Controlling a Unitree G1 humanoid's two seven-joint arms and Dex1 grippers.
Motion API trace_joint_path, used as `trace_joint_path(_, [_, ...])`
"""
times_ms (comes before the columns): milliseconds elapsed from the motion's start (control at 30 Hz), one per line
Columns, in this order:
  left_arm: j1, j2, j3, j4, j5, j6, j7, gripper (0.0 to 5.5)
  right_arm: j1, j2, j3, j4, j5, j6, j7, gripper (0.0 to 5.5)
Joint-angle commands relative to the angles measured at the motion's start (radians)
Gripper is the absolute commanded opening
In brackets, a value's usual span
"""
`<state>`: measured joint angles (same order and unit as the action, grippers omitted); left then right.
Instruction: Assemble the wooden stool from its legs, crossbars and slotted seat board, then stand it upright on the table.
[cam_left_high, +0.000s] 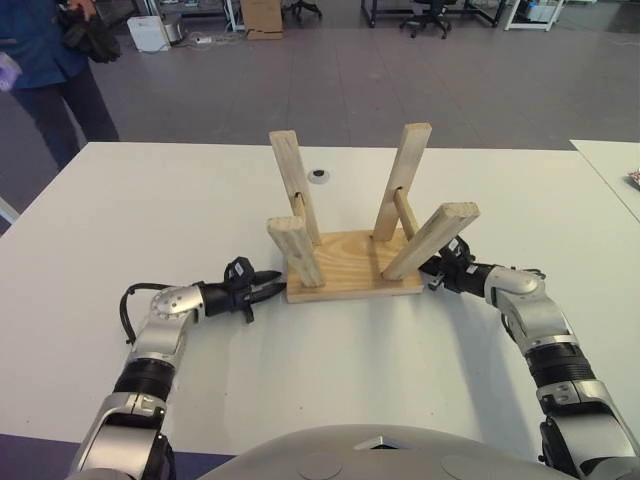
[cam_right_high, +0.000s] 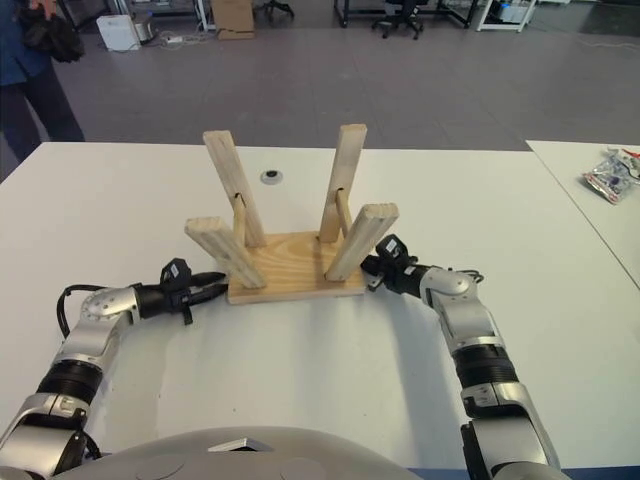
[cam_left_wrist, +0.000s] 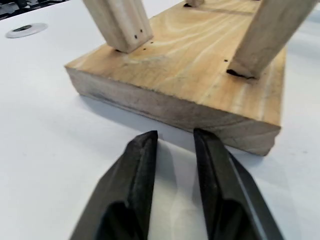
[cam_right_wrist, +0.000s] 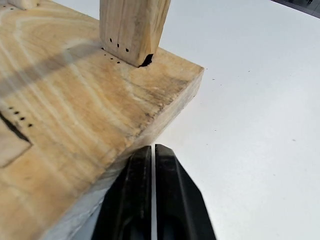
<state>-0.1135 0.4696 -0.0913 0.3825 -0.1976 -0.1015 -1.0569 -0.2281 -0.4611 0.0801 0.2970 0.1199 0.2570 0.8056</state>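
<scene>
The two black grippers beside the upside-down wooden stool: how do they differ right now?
The left black gripper has its fingers spread apart; the right black gripper has its fingers pressed together. The left one sits by the pale wooden seat board's left edge, the right one by its right edge. Both lie low over the white table, empty, pointing at the board.

It was a lab or workshop hall: beyond the left claw (cam_left_high: 278, 285) a wide grey floor (cam_left_high: 400, 80) ran to a cardboard box (cam_left_high: 262, 17) and wheeled office chairs (cam_left_high: 432, 15) along the far side, and a second white table (cam_left_high: 612, 170) stood right of the right claw (cam_left_high: 432, 277).
</scene>
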Motion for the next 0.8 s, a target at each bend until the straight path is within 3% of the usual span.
trace_joint_path(33, [0.029, -0.018, -0.03, -0.03, 0.006, 0.023, 0.006, 0.49, -0.012, 0.048, 0.049, -0.069, 0.031, -0.009, 0.049, 0.0])
trace_joint_path(167, [0.054, 0.019, 0.012, -0.023, -0.003, 0.016, 0.018, 0.02, 0.005, -0.014, 0.015, -0.067, 0.032, -0.01, 0.068, 0.0])
trace_joint_path(500, [0.104, 0.08, 0.051, -0.036, -0.018, 0.011, 0.013, 0.02, 0.138, -0.112, -0.019, -0.2, 0.092, 0.054, 0.155, 0.0])
trace_joint_path(800, [0.068, 0.066, 0.012, -0.076, -0.013, 0.024, 0.006, 0.02, 0.177, -0.128, -0.019, -0.237, 0.104, 0.082, 0.163, 0.0])
